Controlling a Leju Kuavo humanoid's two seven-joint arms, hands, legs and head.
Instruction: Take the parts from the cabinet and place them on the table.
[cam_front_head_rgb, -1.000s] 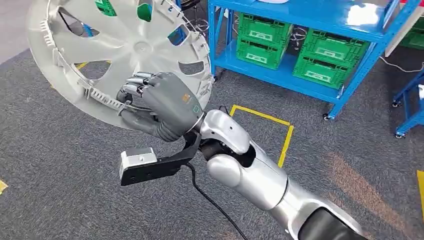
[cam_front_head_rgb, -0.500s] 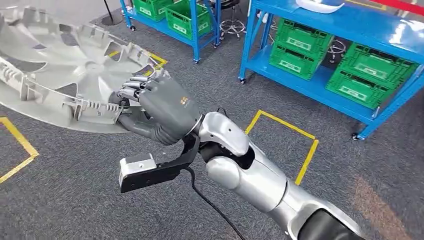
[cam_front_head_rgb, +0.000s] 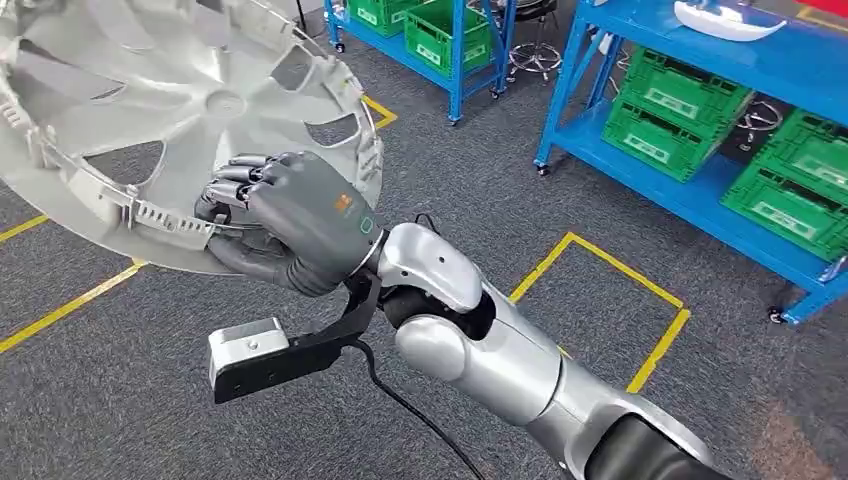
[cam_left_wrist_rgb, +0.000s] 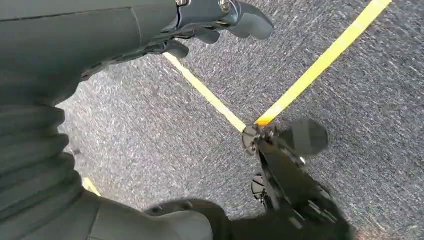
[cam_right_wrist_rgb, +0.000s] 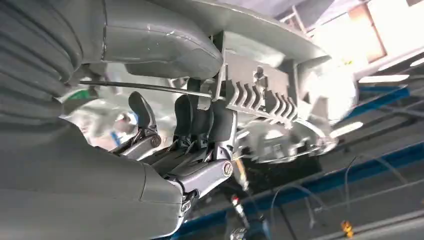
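Right hand (cam_front_head_rgb: 290, 220), dark grey at the end of the silver arm, grips the near rim of the large round pale-grey plastic wheel cover (cam_front_head_rgb: 170, 110), thumb under the edge and fingers (cam_front_head_rgb: 235, 180) curled over its ribbed clip strip. From this hand the cover stretches away forward and toward the robot's left, held in the air above the grey carpet floor (cam_front_head_rgb: 480, 230) and tilted so that its inner face, with spokes and a small centre boss, turns toward the head camera. Being round, it has no long axis; what matters for setting it down is that its whole weight hangs out beyond the grip at one edge. No table shows, so the carry is probably only part done.

In the right wrist view the same fingers (cam_right_wrist_rgb: 200, 120) close on a toothed clip and a thin wire ring along the rim.

Blue metal shelving (cam_front_head_rgb: 700, 60) with green plastic crates (cam_front_head_rgb: 665, 120) stands well apart to the right, and yellow floor tape (cam_front_head_rgb: 600, 270) marks the carpet.

Left hand (cam_left_wrist_rgb: 115, 30) hangs over the floor holding nothing; whether its fingers are curled or spread I cannot tell.
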